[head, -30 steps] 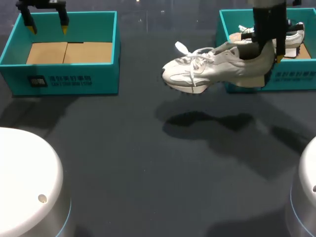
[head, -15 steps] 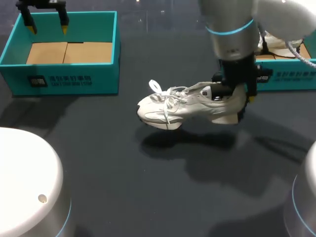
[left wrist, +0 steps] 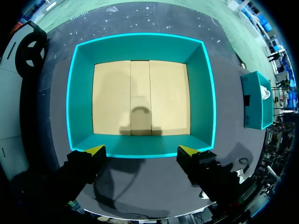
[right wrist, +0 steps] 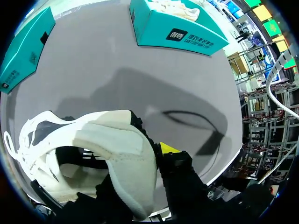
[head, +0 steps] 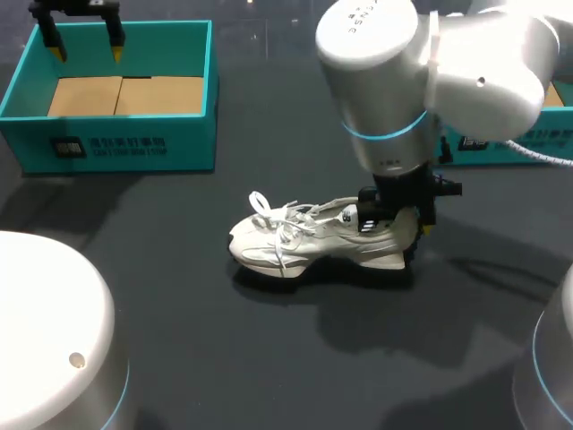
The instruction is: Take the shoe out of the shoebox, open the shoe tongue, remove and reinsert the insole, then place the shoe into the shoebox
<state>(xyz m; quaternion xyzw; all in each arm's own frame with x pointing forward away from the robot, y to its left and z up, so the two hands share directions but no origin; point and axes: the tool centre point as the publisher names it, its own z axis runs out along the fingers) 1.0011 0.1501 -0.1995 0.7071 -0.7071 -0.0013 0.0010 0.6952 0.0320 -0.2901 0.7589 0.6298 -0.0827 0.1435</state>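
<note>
A white laced shoe hangs over the middle of the dark table, toe to the left, its sole still clear of the surface. My right gripper is shut on its heel collar. In the right wrist view one yellow-tipped finger presses outside the heel while the other is hidden inside the shoe. My left gripper hangs open over the empty teal shoebox at the far left. The left wrist view shows its fingertips spread above that box's near wall.
A second teal shoebox stands at the far right, mostly hidden by my right arm. The right wrist view shows this box with another white shoe in it. Two white robot bases flank the near table edge.
My right arm has carried the shoe from in front of the right shoebox leftwards and down towards the table's middle. The left arm has not moved.
</note>
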